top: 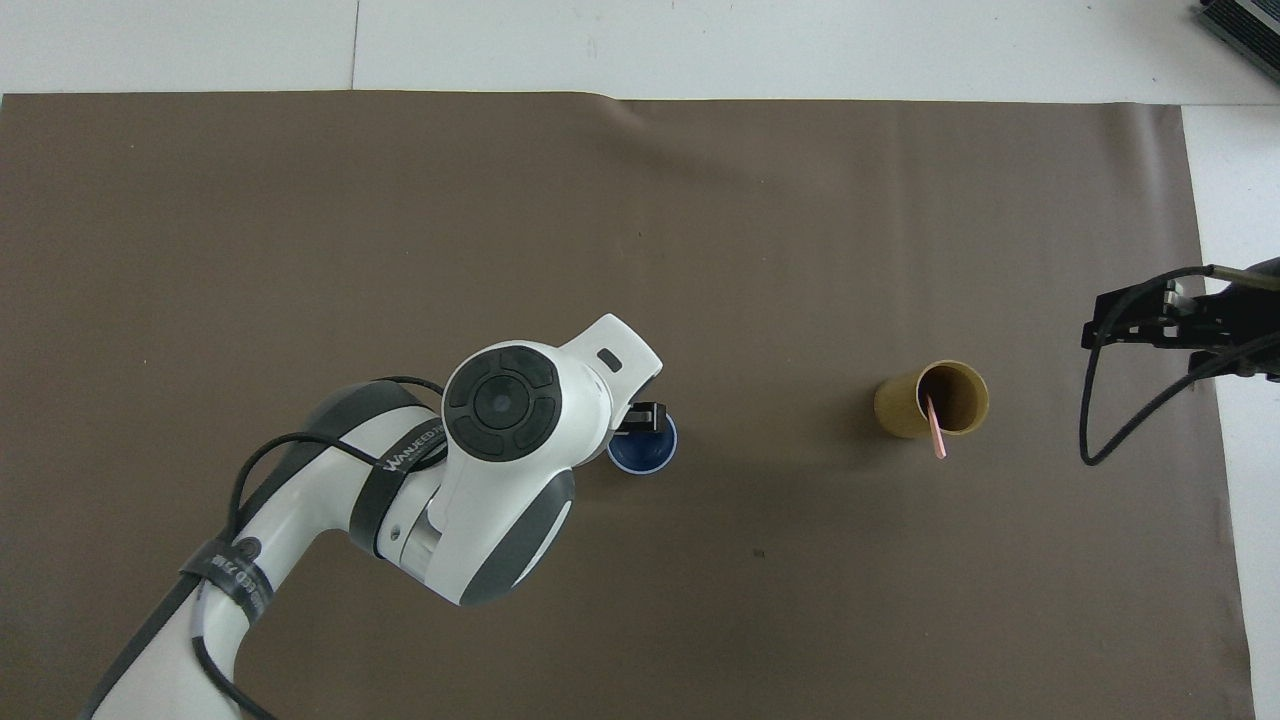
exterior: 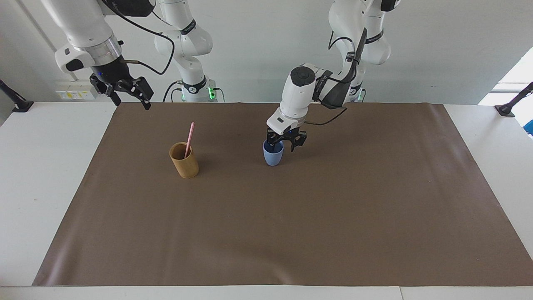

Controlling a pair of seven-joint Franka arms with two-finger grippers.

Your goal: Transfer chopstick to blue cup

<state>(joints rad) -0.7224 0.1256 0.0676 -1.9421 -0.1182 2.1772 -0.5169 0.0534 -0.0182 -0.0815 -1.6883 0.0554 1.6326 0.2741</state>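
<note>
The light blue cup [exterior: 273,157] [top: 645,455] stands upright near the middle of the brown mat. My left gripper [exterior: 283,146] [top: 645,415] is open right at its rim, with one finger over the cup's mouth and the other outside it. It grips nothing. The pale pink chopstick [exterior: 190,136] [top: 936,432] leans inside a tan cylindrical cup [exterior: 184,161] [top: 910,408] toward the right arm's end of the mat. My right gripper [exterior: 130,99] [top: 1150,320] hangs open and empty in the air over the mat's edge at that end.
The brown mat [exterior: 291,229] covers most of the white table. The two cups stand about a hand's length apart in a row across it. The left arm's wrist covers part of the blue cup in the overhead view.
</note>
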